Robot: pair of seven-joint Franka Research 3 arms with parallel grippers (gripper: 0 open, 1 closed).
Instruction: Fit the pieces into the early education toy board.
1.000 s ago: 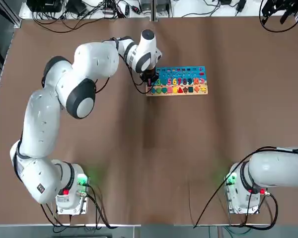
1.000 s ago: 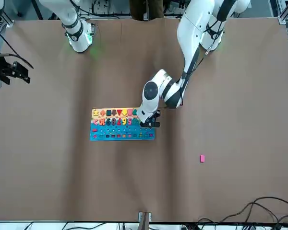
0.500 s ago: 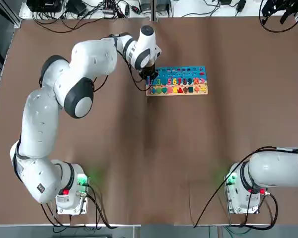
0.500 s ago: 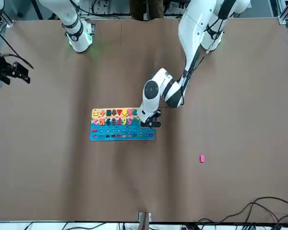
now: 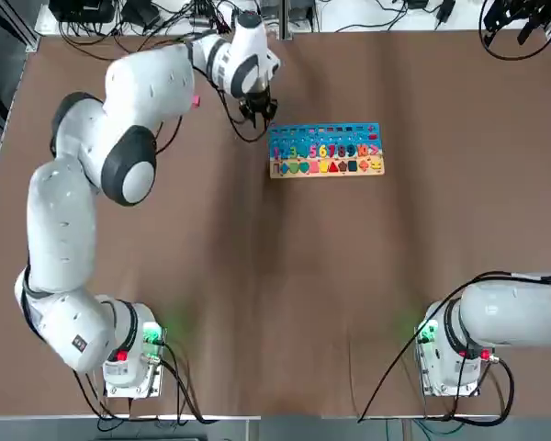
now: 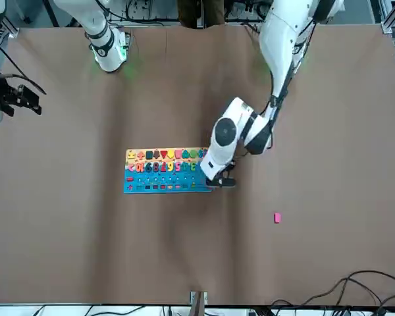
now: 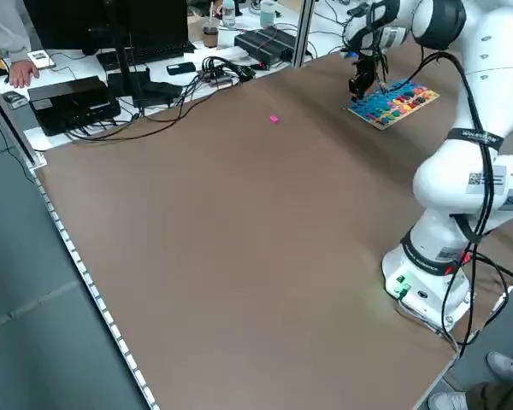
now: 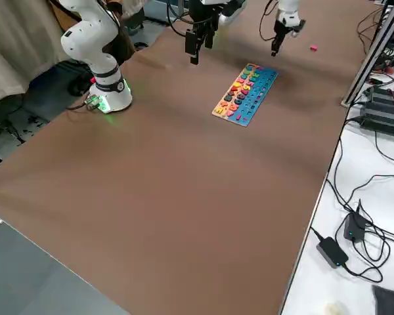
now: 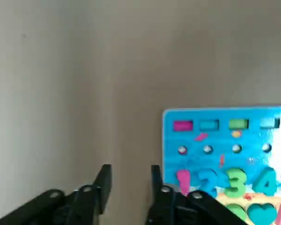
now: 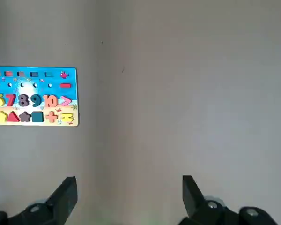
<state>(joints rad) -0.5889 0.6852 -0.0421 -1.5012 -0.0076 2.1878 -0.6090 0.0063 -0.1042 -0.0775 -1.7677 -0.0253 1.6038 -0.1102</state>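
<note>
My left hand hangs partly open and empty (beside the board) near the table's far edge; right hand open.

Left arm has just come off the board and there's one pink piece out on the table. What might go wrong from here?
1. The pink piece is tiny and flat, easy for the left gripper to miss or push.
2. The left gripper hangs close beside the board end; a low swing might nudge the board.
3. Its fingers are only partly open, so widen first.
</note>
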